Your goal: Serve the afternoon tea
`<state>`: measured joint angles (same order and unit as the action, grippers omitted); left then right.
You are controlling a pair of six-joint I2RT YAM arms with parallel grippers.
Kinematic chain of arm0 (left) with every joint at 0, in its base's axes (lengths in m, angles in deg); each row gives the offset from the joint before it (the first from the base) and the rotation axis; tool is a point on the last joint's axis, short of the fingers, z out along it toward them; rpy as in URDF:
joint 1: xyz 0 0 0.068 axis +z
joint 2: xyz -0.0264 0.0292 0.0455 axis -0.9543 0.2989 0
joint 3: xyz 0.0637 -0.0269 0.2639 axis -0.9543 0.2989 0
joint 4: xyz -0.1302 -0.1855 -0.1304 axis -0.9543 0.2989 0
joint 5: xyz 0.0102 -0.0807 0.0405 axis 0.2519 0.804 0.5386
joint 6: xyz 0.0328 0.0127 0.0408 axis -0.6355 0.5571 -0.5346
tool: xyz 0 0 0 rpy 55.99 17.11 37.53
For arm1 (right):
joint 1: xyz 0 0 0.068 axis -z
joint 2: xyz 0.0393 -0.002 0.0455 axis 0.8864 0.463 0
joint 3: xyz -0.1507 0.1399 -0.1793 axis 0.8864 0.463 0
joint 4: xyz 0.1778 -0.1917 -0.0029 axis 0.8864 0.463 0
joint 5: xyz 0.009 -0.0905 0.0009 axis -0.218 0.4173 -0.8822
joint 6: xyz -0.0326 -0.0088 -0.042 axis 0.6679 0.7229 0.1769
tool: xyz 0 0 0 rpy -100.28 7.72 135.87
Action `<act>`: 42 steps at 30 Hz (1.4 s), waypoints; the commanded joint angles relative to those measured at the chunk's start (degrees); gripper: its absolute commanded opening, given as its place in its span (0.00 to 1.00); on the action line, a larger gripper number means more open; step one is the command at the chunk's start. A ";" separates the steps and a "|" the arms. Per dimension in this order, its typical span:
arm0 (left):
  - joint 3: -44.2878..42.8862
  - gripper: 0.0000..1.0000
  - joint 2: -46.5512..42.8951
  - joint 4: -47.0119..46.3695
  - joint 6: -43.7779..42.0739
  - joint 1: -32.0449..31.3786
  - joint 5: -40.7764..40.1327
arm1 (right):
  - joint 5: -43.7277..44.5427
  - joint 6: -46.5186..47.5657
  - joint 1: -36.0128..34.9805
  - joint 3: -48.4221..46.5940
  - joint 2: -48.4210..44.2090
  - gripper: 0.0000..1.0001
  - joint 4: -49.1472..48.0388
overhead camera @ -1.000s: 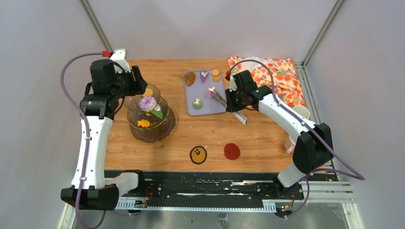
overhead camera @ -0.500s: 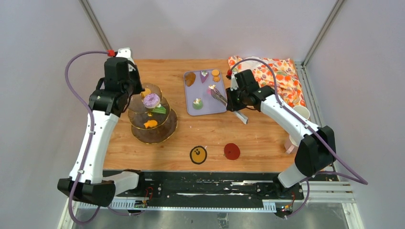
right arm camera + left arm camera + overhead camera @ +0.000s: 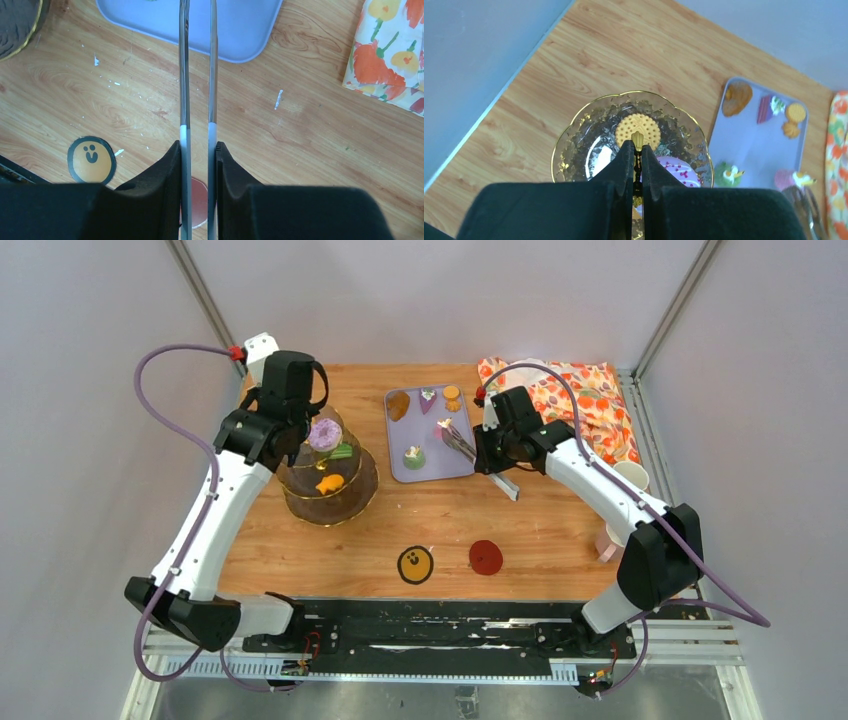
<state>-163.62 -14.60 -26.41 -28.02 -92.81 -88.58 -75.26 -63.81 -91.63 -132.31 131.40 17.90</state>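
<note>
The three-tier glass stand [image 3: 345,502] stands at the left of the table with a purple donut [image 3: 324,433], a green cake [image 3: 343,451] and an orange biscuit [image 3: 328,483] on it. My left gripper [image 3: 308,420] is above it. In the left wrist view the gripper [image 3: 637,147] is shut on the stand's gold handle [image 3: 638,138], over a round biscuit [image 3: 639,126]. My right gripper [image 3: 492,458] [image 3: 198,147] is shut on the metal tongs [image 3: 184,75]. Their tips reach a pink pastry [image 3: 442,429] on the lilac tray [image 3: 440,465]. Two mugs [image 3: 630,477] stand at the right edge.
The tray also holds a brown pastry [image 3: 398,405], a purple cake [image 3: 428,398], orange biscuits [image 3: 452,397] and a green pastry [image 3: 413,456]. A flowered cloth [image 3: 585,400] lies at the back right. Yellow [image 3: 415,564] and red [image 3: 486,557] round stickers mark the front of the table.
My left gripper swung right over the stand and shut on its gold handle; the stand has shifted a little to the right. The right arm and tongs have not moved.
</note>
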 commanded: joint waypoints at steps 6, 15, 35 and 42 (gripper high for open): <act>-3.87 0.00 0.65 -3.95 17.82 -0.60 -21.42 | 0.59 -0.27 0.63 0.80 -1.96 0.01 -0.72; -6.81 0.00 6.34 0.41 31.88 -0.62 -30.31 | 0.57 -0.56 0.67 1.51 -2.35 0.00 -0.71; -10.50 0.87 11.06 -9.08 16.07 -0.58 -20.64 | 0.57 -0.64 0.64 1.46 -2.49 0.01 -0.11; -5.27 0.96 5.31 -18.18 -5.63 5.27 2.03 | 0.51 -0.65 0.57 1.63 -2.33 0.01 -0.07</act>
<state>-170.00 -5.00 -37.73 -19.58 -92.09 -101.49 -74.93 -63.85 -91.63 -130.32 130.09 18.04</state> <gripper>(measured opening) 0.953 0.230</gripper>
